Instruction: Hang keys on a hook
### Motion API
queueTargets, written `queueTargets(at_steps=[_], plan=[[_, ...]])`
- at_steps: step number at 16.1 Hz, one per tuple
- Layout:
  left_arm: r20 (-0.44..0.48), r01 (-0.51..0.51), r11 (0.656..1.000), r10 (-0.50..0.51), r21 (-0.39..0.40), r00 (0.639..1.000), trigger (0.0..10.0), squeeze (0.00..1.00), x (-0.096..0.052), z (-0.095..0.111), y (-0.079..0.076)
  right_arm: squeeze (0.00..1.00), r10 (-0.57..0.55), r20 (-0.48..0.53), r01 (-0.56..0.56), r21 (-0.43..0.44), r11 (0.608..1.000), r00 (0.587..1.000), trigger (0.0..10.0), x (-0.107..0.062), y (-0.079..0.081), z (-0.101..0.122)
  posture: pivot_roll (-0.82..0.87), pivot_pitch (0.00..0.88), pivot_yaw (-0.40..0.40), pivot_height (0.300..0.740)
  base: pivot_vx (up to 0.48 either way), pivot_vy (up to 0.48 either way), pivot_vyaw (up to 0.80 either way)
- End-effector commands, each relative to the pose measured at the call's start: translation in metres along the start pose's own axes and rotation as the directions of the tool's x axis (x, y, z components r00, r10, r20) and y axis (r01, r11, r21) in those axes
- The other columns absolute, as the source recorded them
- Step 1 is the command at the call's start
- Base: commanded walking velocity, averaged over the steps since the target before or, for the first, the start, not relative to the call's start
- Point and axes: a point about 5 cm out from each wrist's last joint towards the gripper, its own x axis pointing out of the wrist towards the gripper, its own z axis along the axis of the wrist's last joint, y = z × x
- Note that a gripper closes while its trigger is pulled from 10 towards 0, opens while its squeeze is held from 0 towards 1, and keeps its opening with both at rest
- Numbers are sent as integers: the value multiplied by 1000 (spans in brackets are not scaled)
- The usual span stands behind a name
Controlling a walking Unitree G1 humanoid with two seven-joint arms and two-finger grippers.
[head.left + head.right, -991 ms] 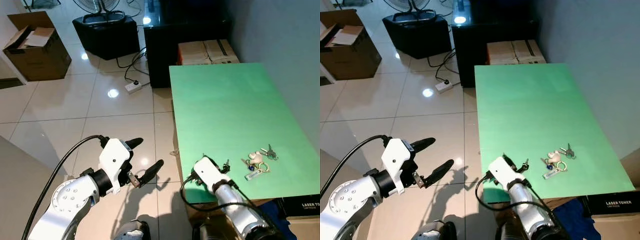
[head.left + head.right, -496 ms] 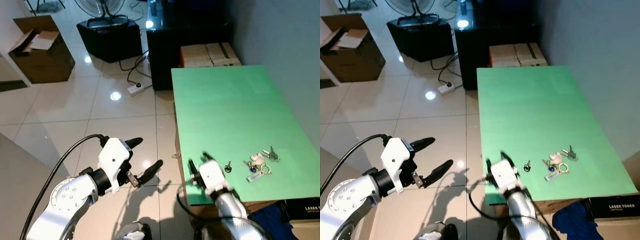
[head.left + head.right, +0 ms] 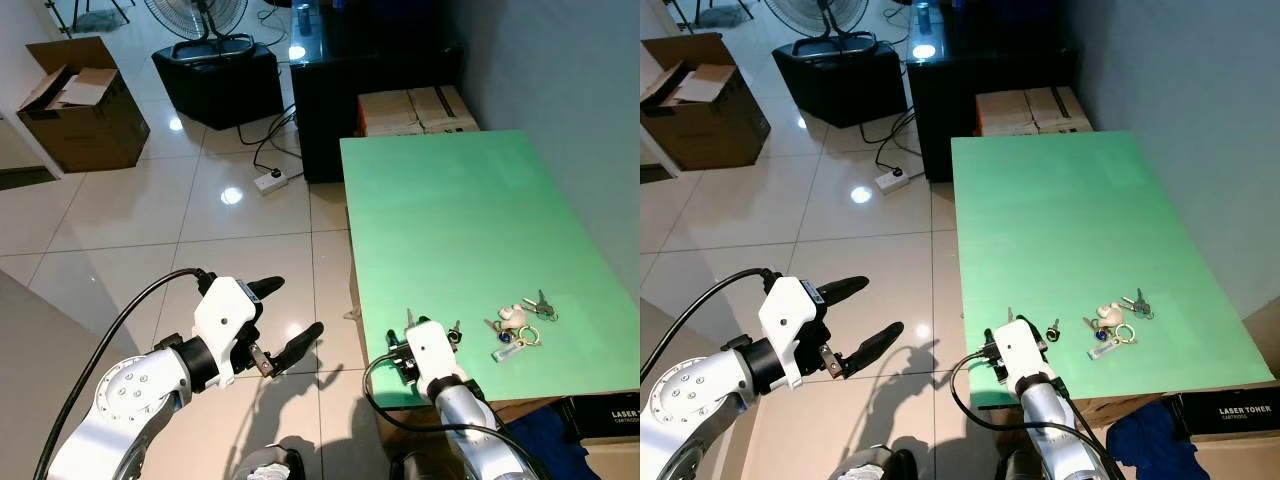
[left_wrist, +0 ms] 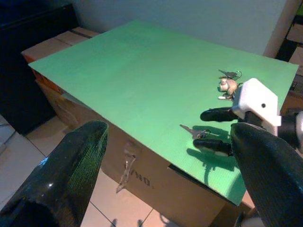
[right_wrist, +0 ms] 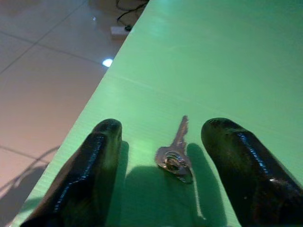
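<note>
A bunch of keys [image 3: 518, 325] with a beige charm and a blue tag lies on the green table [image 3: 450, 210] near its front right. Two single small keys lie apart from it, closer to the table's left edge. My right gripper [image 3: 431, 324] rests low over the table, open, with its black fingers [image 5: 102, 156] on either side of one single key and not touching it. The left wrist view shows that gripper [image 4: 200, 130] and that key [image 4: 194, 132] too. My left gripper [image 3: 295, 305] hangs open over the floor left of the table, holding nothing.
Cardboard boxes [image 3: 415, 105] and a black cabinet [image 3: 380, 60] stand at the table's far end. A power strip [image 3: 268, 180] with cables lies on the tiled floor. A black box with a fan [image 3: 215, 75] and an open carton [image 3: 80, 100] stand far left.
My right gripper has turned and now straddles one single key. The left arm has barely moved. The camera has shifted slightly.
</note>
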Motion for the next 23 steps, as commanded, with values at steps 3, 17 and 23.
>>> queueTargets(at_steps=[3, 17, 23], plan=[[-15, -8, 1000, 8, 2, 1000, 10000, 0, -6, -1, 1, 1000, 7, -51, -9, -25, 1000, 999, 10000, 5, -3, -4, 141, 124, 106, 740, 0, 0, 0], [-15, 67, 997, -68, -50, 998, 10000, 0, -11, 1, -6, 0, 131, -152, -136, -23, 990, 980, 0, 14, -2, -14, 153, 122, 100, 740, 0, 0, 0], [-14, 66, 996, -67, -64, 998, 10000, 0, -13, 1, -6, 0, 141, -153, -148, -37, 988, 978, 0, 10, 1, -17, 154, 119, 90, 740, 0, 0, 0]])
